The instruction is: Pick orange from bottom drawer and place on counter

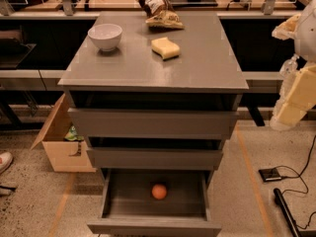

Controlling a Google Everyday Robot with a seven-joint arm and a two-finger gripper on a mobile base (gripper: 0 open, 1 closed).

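Note:
The orange lies in the open bottom drawer, near the middle of its floor. The drawer is pulled out toward me, below two wider grey drawers. The grey counter tops the cabinet. My gripper hangs at the right edge of the view, beside the cabinet higher than the counter top, well above and to the right of the orange. It holds nothing that I can see.
On the counter stand a white bowl, a pale yellow sponge and a chip bag. A cardboard box sits on the floor left of the cabinet. Cables and a small device lie on the floor at right.

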